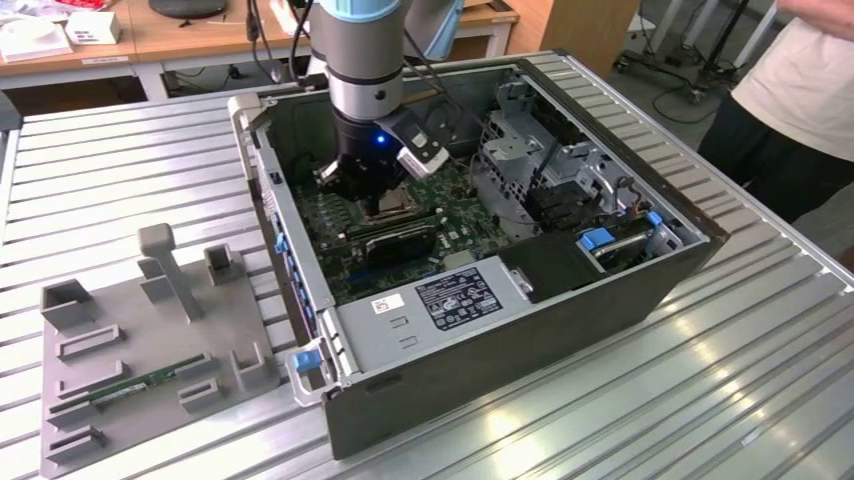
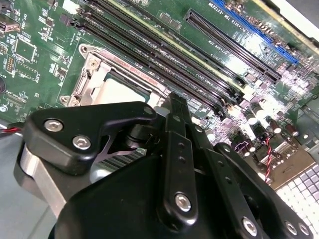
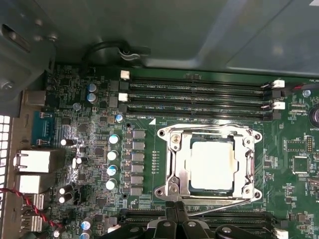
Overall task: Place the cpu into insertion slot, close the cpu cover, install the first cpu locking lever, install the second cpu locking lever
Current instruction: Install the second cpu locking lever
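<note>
Item: gripper (image 3: 175,213), fingers pinched together, empty, at the near edge of the insertion slot (image 3: 172,186). Cpu (image 3: 213,166) seated inside; cpu cover (image 3: 246,164) shut over it. Step judged: locking levers. Next move needs careful sideways pressure.

A black-and-white label (image 1: 451,296) sat on the grey power supply (image 1: 400,340) in the exterior view, its print too small to read. A little white sticker (image 1: 388,305) beside it carried a red mark, nothing legible. In the first wrist view, white lettering ran along the memory slots (image 3: 197,97) and across the green board (image 3: 289,164), unreadable too, and a small white triangle (image 3: 152,121) was printed just off a corner of the insertion slot (image 3: 168,137)
</note>
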`<state>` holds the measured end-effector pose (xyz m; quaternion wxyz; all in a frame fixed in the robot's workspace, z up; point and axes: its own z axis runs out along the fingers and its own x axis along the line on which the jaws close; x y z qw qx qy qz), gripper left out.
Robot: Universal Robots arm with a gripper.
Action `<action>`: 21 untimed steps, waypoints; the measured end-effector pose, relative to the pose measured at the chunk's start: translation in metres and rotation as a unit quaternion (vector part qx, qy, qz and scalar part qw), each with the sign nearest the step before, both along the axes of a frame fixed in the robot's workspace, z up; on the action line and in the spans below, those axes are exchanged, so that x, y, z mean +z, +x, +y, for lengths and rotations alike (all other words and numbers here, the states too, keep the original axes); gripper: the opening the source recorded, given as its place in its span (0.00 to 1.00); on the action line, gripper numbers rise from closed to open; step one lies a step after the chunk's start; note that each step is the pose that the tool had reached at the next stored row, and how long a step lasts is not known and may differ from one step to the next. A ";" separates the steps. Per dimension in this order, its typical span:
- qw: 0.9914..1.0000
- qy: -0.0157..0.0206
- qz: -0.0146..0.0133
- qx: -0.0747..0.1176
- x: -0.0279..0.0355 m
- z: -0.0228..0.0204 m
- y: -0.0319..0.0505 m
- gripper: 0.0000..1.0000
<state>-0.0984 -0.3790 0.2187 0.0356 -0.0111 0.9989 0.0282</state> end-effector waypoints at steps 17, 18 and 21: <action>1.000 0.000 0.000 -0.016 -0.0093 0.0000 -0.0044 0.11; 1.000 0.000 0.000 -0.017 -0.0099 0.0000 -0.0044 0.11; 1.000 0.000 0.000 -0.023 -0.0114 0.0000 -0.0045 0.11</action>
